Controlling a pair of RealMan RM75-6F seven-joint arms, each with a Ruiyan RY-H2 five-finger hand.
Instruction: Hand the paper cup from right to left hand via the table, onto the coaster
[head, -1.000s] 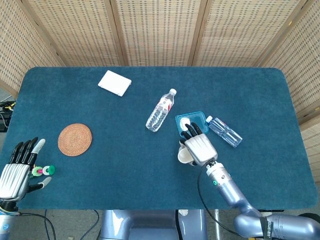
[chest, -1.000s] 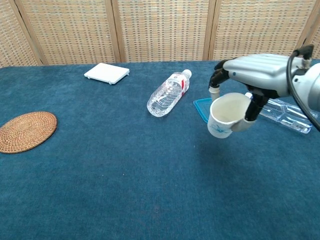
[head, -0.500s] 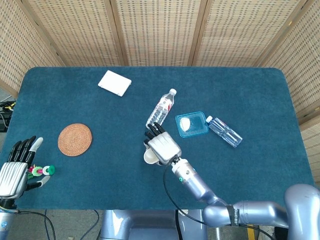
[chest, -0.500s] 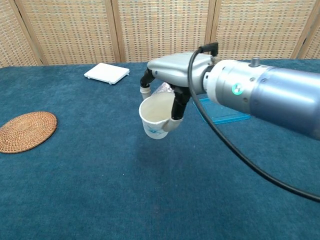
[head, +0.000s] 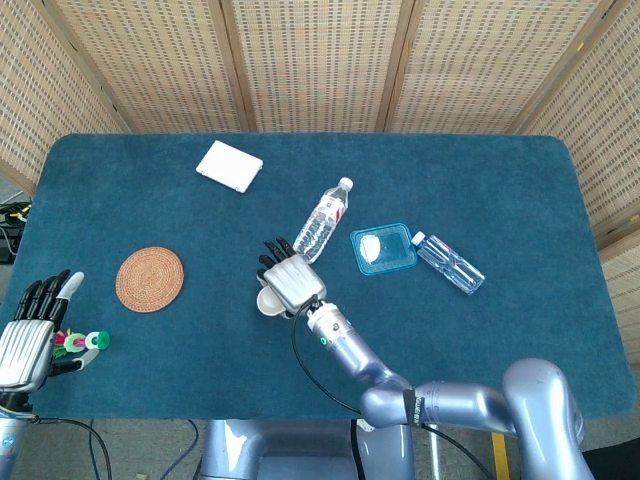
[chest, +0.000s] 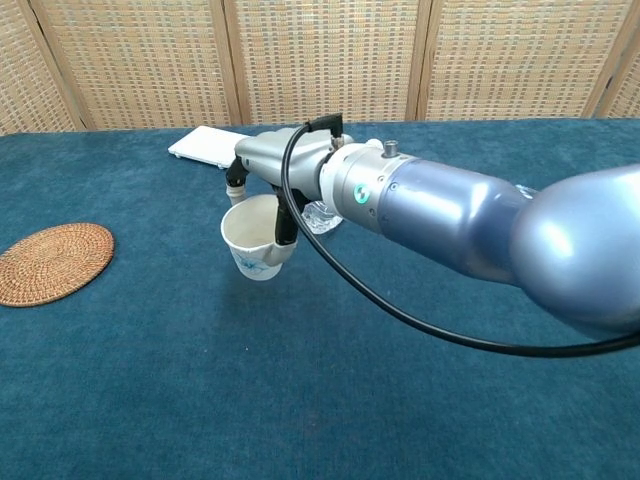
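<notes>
Carrying paper cup (chest: 255, 245) leftward, right hand (chest: 275, 165) now nearer coaster (chest: 52, 262)

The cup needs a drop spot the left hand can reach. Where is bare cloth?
Bare cloth lies between the coaster and the right hand holding the paper cup. It's crowded past the hand: water bottle, blue lid, second bottle.

Between the coaster (head: 150, 279) and the paper cup (head: 270, 299) held in the right hand (head: 290, 281) lies bare blue tabletop (head: 200, 360). The left hand (head: 30, 335) sits just beyond the coaster's near-left side, beside small rings (head: 85, 342). A water bottle (head: 322, 221) lies farther right, behind the cup.
</notes>
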